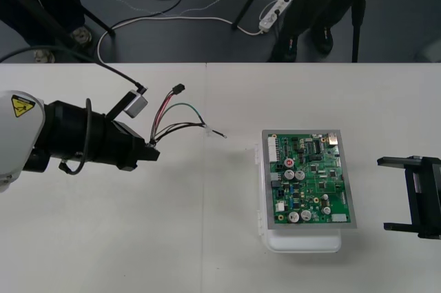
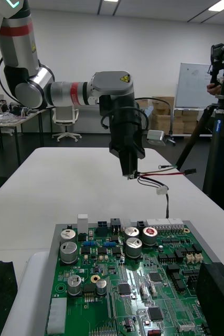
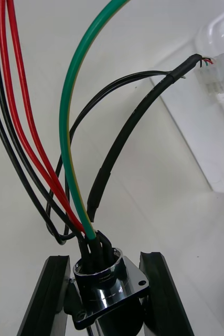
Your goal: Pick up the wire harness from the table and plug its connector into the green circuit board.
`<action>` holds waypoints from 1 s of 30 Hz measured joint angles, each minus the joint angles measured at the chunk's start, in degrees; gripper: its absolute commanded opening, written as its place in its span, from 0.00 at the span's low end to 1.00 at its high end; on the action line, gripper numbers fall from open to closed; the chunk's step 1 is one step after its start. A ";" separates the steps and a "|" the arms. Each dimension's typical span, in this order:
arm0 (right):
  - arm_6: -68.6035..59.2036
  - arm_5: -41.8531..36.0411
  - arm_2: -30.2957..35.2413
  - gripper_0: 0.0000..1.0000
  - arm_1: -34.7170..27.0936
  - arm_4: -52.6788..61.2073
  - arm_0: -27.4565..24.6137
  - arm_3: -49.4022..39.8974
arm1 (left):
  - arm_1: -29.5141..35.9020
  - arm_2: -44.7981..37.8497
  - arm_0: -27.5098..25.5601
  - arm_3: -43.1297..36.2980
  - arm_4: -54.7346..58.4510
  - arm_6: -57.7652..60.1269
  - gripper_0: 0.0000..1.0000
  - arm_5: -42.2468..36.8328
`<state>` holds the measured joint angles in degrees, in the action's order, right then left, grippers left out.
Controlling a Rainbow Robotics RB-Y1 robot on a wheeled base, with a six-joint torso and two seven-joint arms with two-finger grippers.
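One harness [image 1: 178, 126], one board [image 1: 309, 179], one base [image 1: 303, 242], one tabletop [image 1: 207, 238], two grippers, left gripper [image 1: 151, 147], right gripper [image 1: 381, 194].

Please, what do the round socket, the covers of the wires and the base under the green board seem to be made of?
The socket is likely polished metal: it is silvery and mirrors its surroundings. The wires seem to have smooth plastic insulation in red, black and green, with a soft shine; one carries matte black sleeving. The base is probably white moulded plastic, glossy with rounded corners.
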<state>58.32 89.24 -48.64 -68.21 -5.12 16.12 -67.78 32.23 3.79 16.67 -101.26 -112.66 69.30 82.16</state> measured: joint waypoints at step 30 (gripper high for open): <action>0.00 0.00 0.02 1.00 0.00 -0.59 0.00 0.01 | 10.77 17.32 12.08 -4.77 12.41 -2.93 0.00 -27.79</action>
<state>58.32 89.24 -48.62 -68.21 -5.71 16.13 -67.76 43.00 21.10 28.76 -106.03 -100.25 66.37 54.37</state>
